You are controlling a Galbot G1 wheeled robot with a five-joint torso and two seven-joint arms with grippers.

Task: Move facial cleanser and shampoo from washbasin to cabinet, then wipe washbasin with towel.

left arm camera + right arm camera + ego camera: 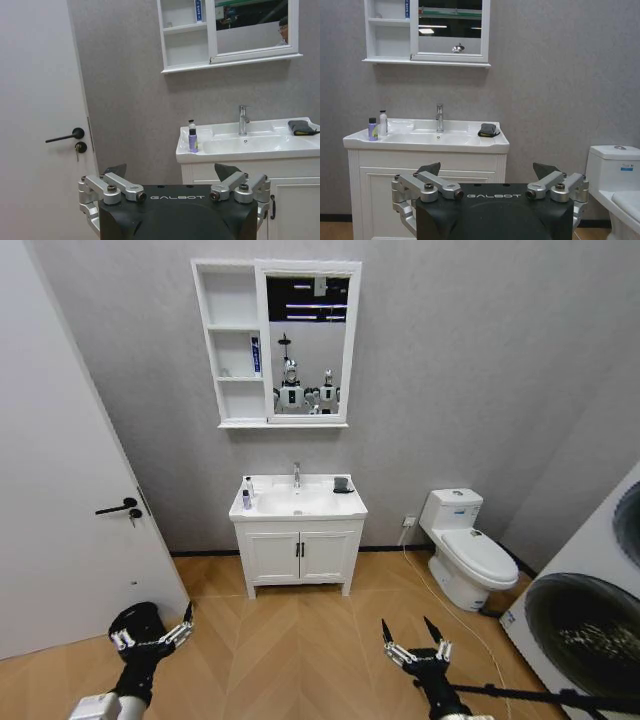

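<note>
Glossy white rectangular ceramic washbasin [298, 502] with an oval bowl and chrome tap sits well ahead against the grey wall. Small purple bottle [246, 499] and slim clear pump bottle [249, 486] stand together on its left corner, folded dark grey towel [342, 484] at the right. White open-shelf cabinet [231, 338] hangs above. Left gripper [153, 632] and right gripper [414, 640] hang low over the wood floor, both spread wide, holding nothing.
</note>
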